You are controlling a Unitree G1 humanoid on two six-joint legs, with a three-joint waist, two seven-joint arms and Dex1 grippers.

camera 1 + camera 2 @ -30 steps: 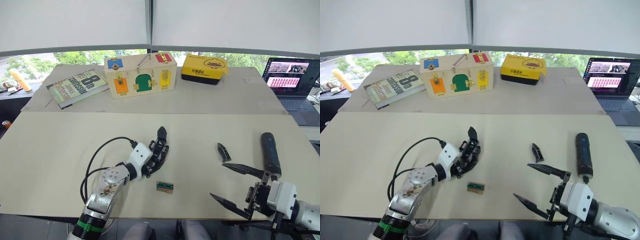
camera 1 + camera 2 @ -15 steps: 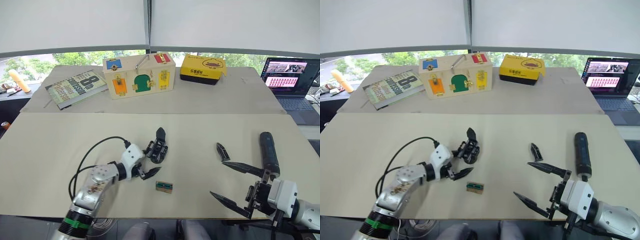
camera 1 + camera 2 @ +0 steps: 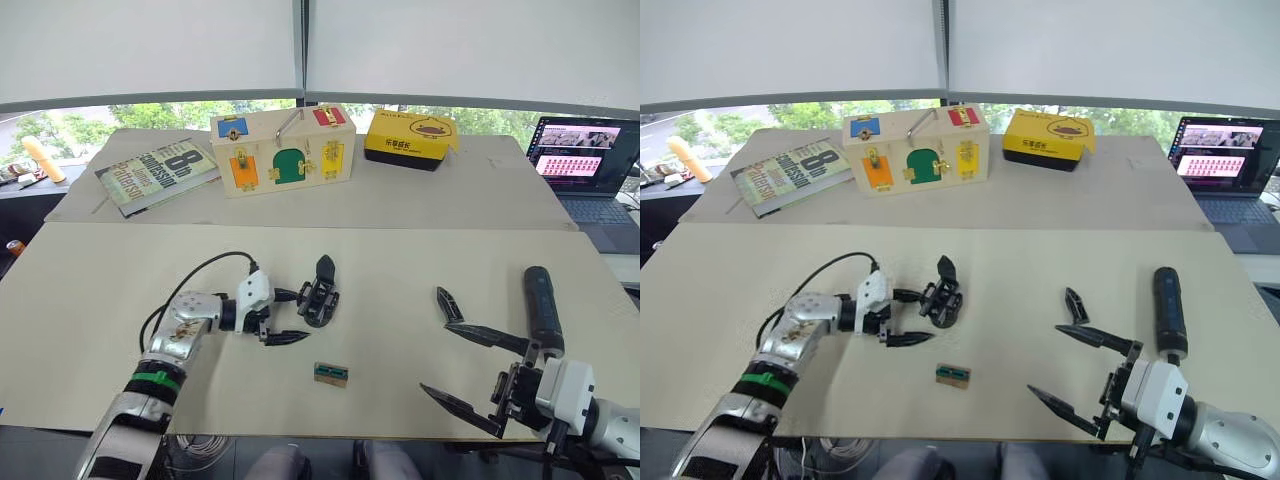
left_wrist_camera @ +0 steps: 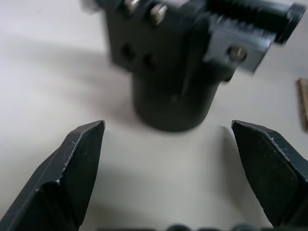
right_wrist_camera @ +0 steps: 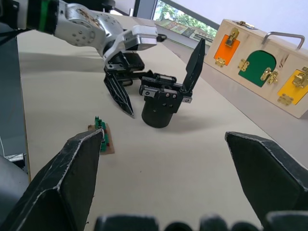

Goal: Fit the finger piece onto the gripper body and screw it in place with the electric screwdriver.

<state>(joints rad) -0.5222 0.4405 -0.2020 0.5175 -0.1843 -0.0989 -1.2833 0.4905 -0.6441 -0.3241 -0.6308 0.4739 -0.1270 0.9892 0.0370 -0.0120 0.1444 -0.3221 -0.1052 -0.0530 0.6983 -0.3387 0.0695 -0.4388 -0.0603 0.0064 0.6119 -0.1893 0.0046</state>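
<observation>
1. The right gripper [image 3: 478, 380], nearest the camera, hovers well above the table with jaws spread wide and holding nothing. Swinging it carelessly could knock the screwdriver [image 3: 541, 309] lying just beside it.
2. The finger piece [image 3: 447, 304] lies loose on the table [image 3: 100, 280], just beyond the right gripper's upper claw. A sloppy pinch could flick it away.
3. The left gripper [image 3: 288, 317] is spread, its tips beside the body [image 3: 321, 296] and gripping nothing. Closing off-centre could tip the upright body.
4. The green block [image 3: 330, 373] could be nudged.

Gripper body [image 3: 320, 298] upright; finger piece [image 3: 446, 304], screwdriver [image 3: 541, 308] flat.
</observation>
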